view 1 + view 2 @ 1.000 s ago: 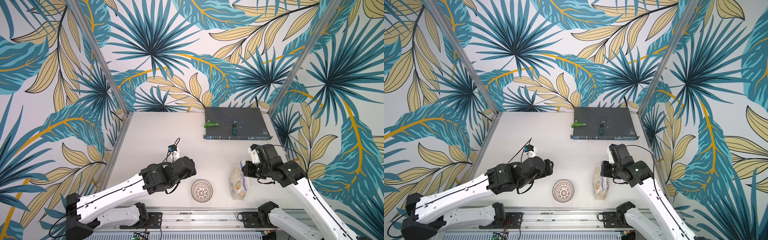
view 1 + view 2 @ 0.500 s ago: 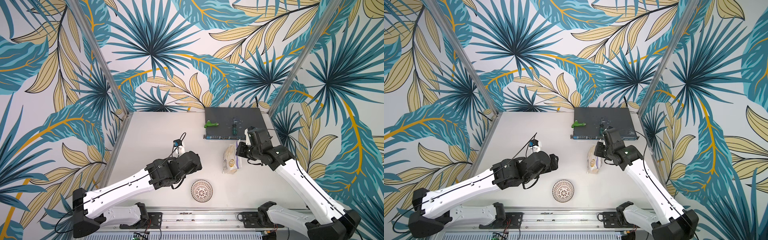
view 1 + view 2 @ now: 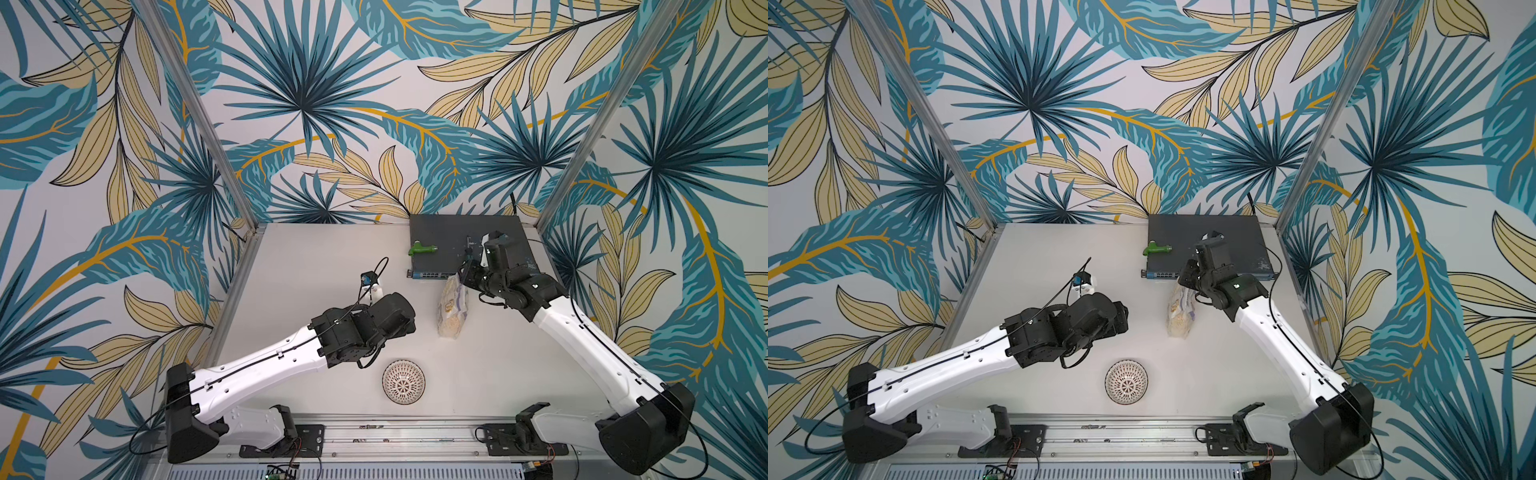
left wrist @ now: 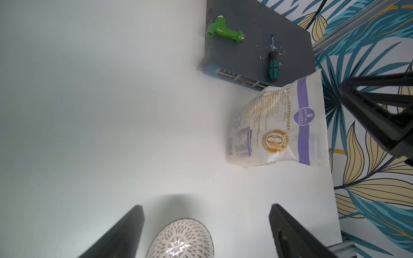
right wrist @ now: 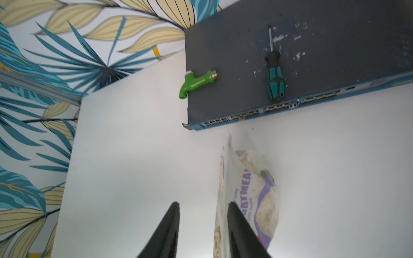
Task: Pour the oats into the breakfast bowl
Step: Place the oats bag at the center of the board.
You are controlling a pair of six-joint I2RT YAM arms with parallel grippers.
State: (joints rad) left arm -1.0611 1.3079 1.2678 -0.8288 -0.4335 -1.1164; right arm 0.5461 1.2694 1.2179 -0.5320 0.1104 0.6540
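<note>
The oats are in a clear pouch (image 3: 451,309) (image 3: 1180,313) with a purple stripe and a gold emblem (image 4: 274,141). The pouch rests on the white table just in front of a network switch. My right gripper (image 3: 466,275) (image 5: 203,203) is at the pouch's far end, jaws parted. The pouch's edge (image 5: 223,189) runs beside one finger (image 5: 237,221) and nothing is pinched. The breakfast bowl (image 3: 403,381) (image 3: 1126,381) sits empty near the front edge. My left gripper (image 4: 206,206) hangs open above the table, with the bowl's rim (image 4: 181,221) between its fingers in the left wrist view.
A dark network switch (image 3: 440,232) lies at the back right with a green pipe fitting (image 3: 422,249) and a screwdriver (image 4: 273,64) on it. Patterned walls close in three sides. A metal rail (image 3: 374,432) runs along the front.
My right arm carried the pouch from beside the bowl back toward the switch, and its jaws have parted. My left arm reached further toward the middle of the table.
</note>
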